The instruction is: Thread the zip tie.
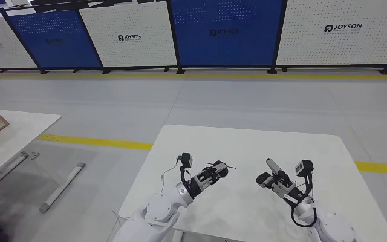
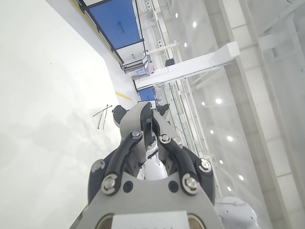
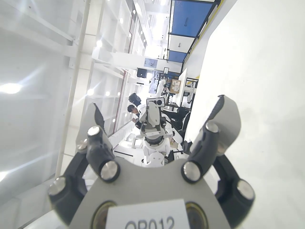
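A few thin black zip ties (image 2: 102, 117) lie loose on the white table (image 2: 43, 77). In the top view a held zip tie shows as fine dark lines on both sides of the tip of my left gripper (image 1: 221, 169). My left gripper (image 2: 149, 116) is turned on its side above the table, its pads pressed together, and I can make out a thin black zip tie held between them. My right gripper (image 1: 267, 172) hovers a short way to the right, facing the left one. In its own view the right gripper (image 3: 158, 107) stands wide open with nothing between its fingers.
The white table (image 1: 254, 145) has bare surface beyond and to both sides of the arms. Another white table (image 1: 24, 124) stands at the far left, across the floor. Blue and white partition panels (image 1: 224, 33) line the back of the room.
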